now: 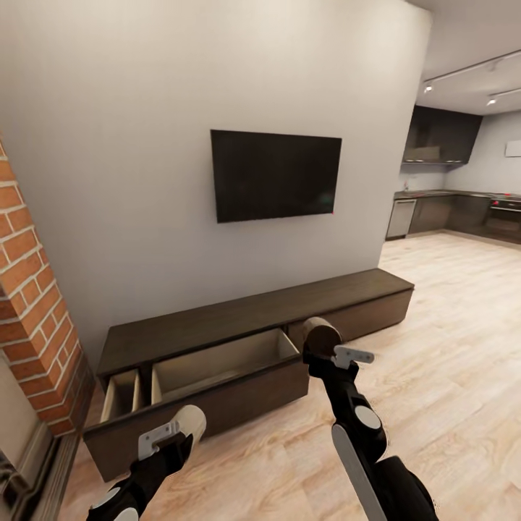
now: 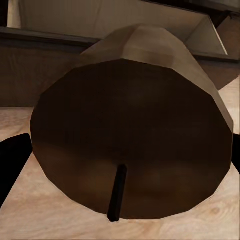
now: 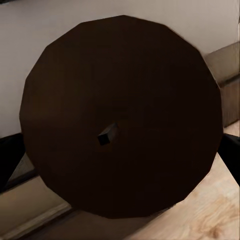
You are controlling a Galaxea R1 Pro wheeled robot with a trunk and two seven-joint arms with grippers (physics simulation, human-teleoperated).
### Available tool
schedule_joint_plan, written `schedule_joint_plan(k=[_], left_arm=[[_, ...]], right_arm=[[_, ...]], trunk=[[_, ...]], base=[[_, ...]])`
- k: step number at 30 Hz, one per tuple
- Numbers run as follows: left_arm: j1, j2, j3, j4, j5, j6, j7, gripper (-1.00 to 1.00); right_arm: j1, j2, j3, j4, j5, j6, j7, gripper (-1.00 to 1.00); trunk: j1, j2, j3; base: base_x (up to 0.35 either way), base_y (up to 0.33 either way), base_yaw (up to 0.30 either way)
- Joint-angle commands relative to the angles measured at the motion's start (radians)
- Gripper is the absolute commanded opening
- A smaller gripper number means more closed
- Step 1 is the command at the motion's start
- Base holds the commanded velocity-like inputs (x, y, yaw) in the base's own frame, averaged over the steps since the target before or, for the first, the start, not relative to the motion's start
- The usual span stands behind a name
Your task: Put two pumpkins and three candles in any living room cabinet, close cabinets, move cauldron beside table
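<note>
The long dark brown cabinet (image 1: 239, 318) runs along the wall ahead, with its wide drawer (image 1: 224, 362) pulled out and its pale inside bare. My left gripper (image 1: 181, 432) is shut on a beige candle (image 1: 192, 421), low in front of the drawer's front panel. That candle (image 2: 135, 125) points its wick end at the left wrist camera. My right gripper (image 1: 323, 349) is shut on a second candle (image 1: 322, 335), held just past the drawer's right end. This candle (image 3: 120, 115) shows its dark round end and wick. The pumpkins, cauldron and table are out of view.
A narrow drawer (image 1: 121, 394) at the cabinet's left end is also pulled out. A red brick column (image 1: 29, 289) stands close on the left. A black TV (image 1: 275, 174) hangs above the cabinet. Wooden floor (image 1: 449, 362) stretches right toward a kitchen (image 1: 449, 202).
</note>
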Motion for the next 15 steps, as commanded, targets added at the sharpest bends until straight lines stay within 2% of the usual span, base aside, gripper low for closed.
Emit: schedule_joint_plan(k=[1,7,8,13,15], left_arm=[[-0.001,0.001,-0.002,-0.002,0.002,0.002,0.007,-1.0],[-0.001,0.001,0.0,-0.002,0.002,0.002,0.007,-1.0],[-0.001,0.001,0.001,-0.002,0.003,0.002,0.007,-1.0],[-0.001,0.001,0.003,-0.002,0.003,0.0,0.008,-1.0],[-0.001,0.001,0.003,-0.002,0.003,0.0,0.008,-1.0]], right_arm=[[0.001,0.0,0.008,-0.002,0.001,0.004,-0.008,-1.0],[0.005,0.002,0.023,-0.003,0.007,0.004,-0.009,-1.0],[0.005,0.002,0.042,-0.003,0.01,0.004,-0.011,-1.0],[0.005,0.001,0.067,-0.003,0.014,0.004,-0.011,-1.0],[0.005,0.001,0.07,-0.003,0.015,0.003,-0.013,-1.0]], trunk=[[0.001,-0.001,-0.001],[0.001,-0.001,-0.001],[0.001,-0.001,-0.001],[0.001,-0.001,-0.001],[0.001,-0.001,-0.001]], base=[[0.322,0.0,0.002],[0.32,0.0,0.001],[0.218,0.0,0.0],[0.067,0.0,0.0],[0.002,0.0,0.194]])
